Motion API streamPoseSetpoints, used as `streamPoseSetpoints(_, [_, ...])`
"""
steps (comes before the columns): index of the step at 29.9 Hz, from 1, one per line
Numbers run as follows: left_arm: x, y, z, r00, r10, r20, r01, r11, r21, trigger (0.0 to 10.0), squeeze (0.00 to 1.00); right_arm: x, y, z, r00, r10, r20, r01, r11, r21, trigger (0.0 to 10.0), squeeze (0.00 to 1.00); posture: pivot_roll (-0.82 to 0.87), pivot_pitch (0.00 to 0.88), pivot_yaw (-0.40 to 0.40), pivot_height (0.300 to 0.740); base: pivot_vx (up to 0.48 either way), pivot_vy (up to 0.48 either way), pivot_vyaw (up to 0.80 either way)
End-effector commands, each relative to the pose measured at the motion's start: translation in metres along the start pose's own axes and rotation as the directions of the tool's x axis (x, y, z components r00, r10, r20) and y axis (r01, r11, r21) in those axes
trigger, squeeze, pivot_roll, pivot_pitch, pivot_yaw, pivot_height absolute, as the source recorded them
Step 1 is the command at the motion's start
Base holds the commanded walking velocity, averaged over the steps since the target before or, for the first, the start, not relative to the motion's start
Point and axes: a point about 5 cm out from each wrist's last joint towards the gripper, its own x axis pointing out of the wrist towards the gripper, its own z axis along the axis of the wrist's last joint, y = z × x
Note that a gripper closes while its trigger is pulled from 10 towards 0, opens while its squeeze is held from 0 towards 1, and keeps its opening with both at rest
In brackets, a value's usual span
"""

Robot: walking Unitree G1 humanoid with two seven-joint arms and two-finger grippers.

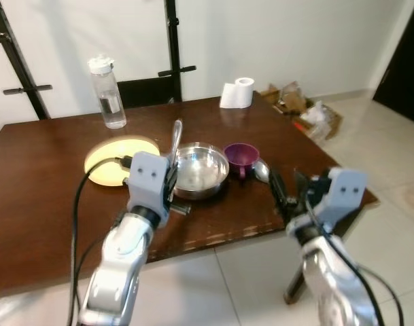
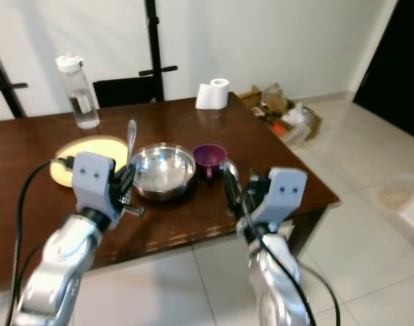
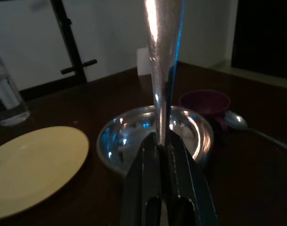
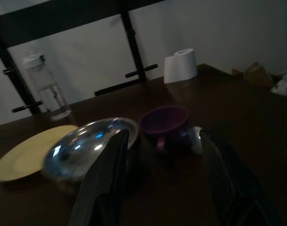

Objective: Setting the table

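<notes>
Spoon (image 3: 163, 56) stands upright, pinched at its handle in our left gripper (image 3: 164, 141) in front of the steel bowl (image 1: 201, 171) on the table (image 1: 43, 217). Beside the bowl sit a purple cup (image 1: 241, 157) and a yellow plate (image 1: 111, 159) — what looks like another spoon (image 3: 237, 121) lies near the cup. Our right gripper (image 4: 164, 155) hovers spread wide.

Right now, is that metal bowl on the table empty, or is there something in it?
Empty. The left wrist view looks down into the steel bowl and shows bare shiny metal; the utensil held in the left pincer stands in front of it.
</notes>
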Motion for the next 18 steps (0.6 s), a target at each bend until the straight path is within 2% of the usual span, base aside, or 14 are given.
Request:
streamPoseSetpoints(1, [-0.0017,0.0014,-0.0029,1.0,0.008,-0.012,-0.008,1.0,-0.013,10.0,0.0,-0.0006,0.002,-0.0011,1.0,0.01,-0.004,-0.01,1.0,0.002,10.0,0.0,-0.05,0.071,0.115,0.74,-0.326,0.0,0.0])
streamPoseSetpoints(18, [-0.0017,0.0008,-0.0039,1.0,0.006,-0.018,-0.006,1.0,-0.014,10.0,0.0,-0.0021,0.0016,-0.0016,1.0,0.009,-0.008,-0.009,1.0,0.003,10.0,0.0,-0.05,0.076,0.118,0.74,-0.322,0.0,0.0])
